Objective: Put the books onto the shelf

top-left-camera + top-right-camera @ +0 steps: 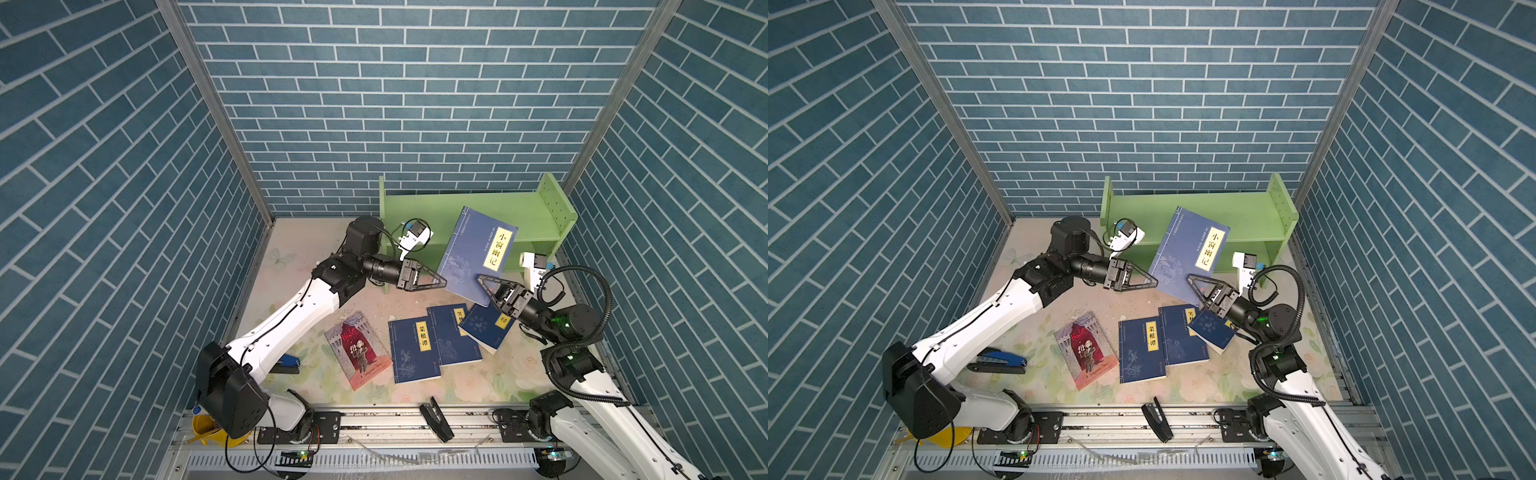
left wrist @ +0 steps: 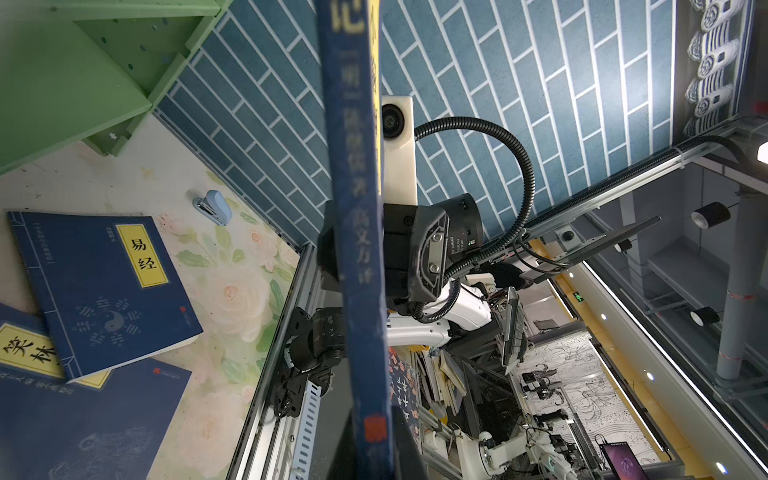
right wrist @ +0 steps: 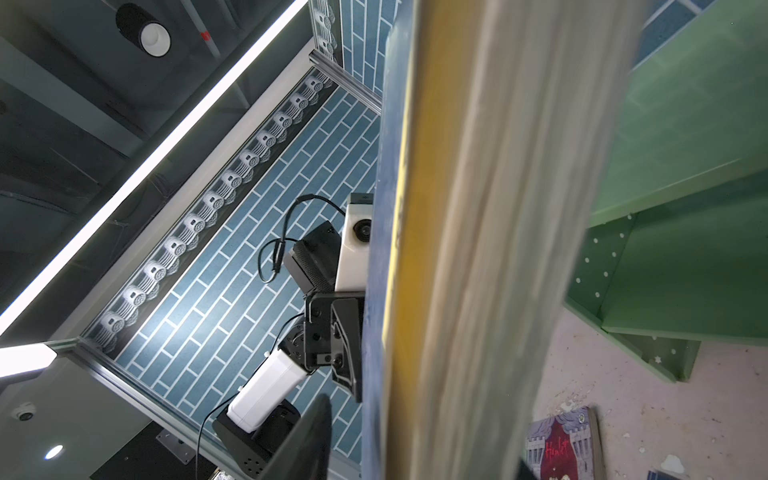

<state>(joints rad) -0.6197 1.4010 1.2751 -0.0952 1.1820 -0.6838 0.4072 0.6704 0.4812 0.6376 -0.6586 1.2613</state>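
A dark blue book [image 1: 478, 253] [image 1: 1187, 253] with a yellow label hangs tilted in front of the light green shelf [image 1: 469, 208] [image 1: 1183, 208]. My left gripper [image 1: 442, 282] [image 2: 374, 457] is shut on its spine [image 2: 357, 208] edge. My right gripper [image 1: 482, 279] [image 3: 424, 436] straddles the opposite page edge [image 3: 478, 249], and one finger [image 3: 307, 440] stands a little off the cover. On the table lie a red-and-grey book [image 1: 358, 350] [image 1: 1086, 350] and three overlapping blue books [image 1: 413, 355] [image 1: 453, 340] [image 1: 486, 328].
A blue stapler [image 1: 286, 363] [image 1: 1000, 361] lies under my left arm. A small pale blue stapler [image 2: 214, 206] sits near the right wall. A black object [image 1: 436, 419] rests on the front rail, and a yellow cup [image 1: 203, 428] stands at the front left. Brick-patterned walls enclose three sides.
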